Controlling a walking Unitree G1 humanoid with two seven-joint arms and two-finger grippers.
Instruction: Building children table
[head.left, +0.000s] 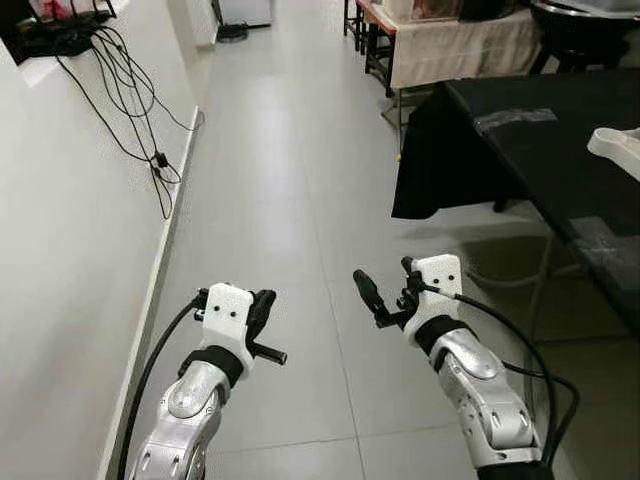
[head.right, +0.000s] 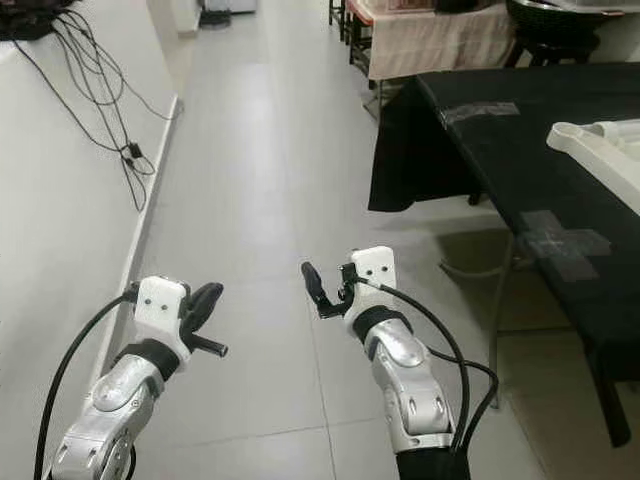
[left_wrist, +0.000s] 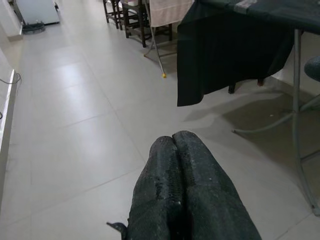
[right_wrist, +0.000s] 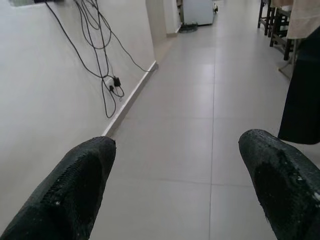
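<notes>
— Both arms are up over bare floor, nothing held. Where's the table piece?

— On the black-draped table (head.right: 520, 150), ahead and to the robot's right: a white moulded part (head.right: 600, 150) by its far edge, long side running along the tabletop.

— Nearer arm?

— Right gripper (head.right: 335, 290), I'd say, fingers spread wide. Left gripper (head.left: 262, 325), farther from that table, has its fingers pressed together, empty.
</notes>
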